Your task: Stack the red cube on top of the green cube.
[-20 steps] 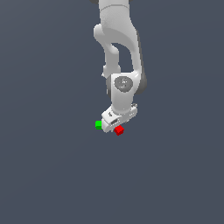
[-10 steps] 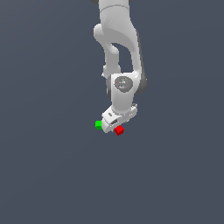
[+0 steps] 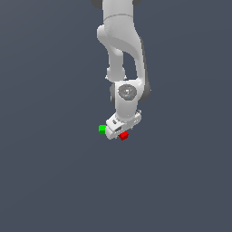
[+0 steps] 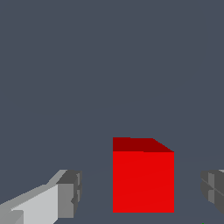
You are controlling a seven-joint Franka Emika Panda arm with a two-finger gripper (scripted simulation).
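- We have the jaws [image 4: 140,192] spread wide around the red cube [image 4: 143,179]; in the wrist view a gap shows on each side, so neither fingertip [image 4: 70,194] touches it.
- The red cube rests on the dark tabletop [image 3: 54,181], upright and not lifted, as far as we can judge.
- In the exterior view the white arm [image 3: 124,54] reaches down, its hand low over the red cube [image 3: 123,135].
- The green cube [image 3: 102,129] sits on the tabletop just beside the hand, toward the exterior view's left of the red cube, apart from it.
- We judge the task to be at an early stage: the approach is still under way, and the grasp is not yet made.
- What is left, as we see it: finish moving down, close on the red cube, raise it, carry it across over the green cube, set it down squarely and let go.
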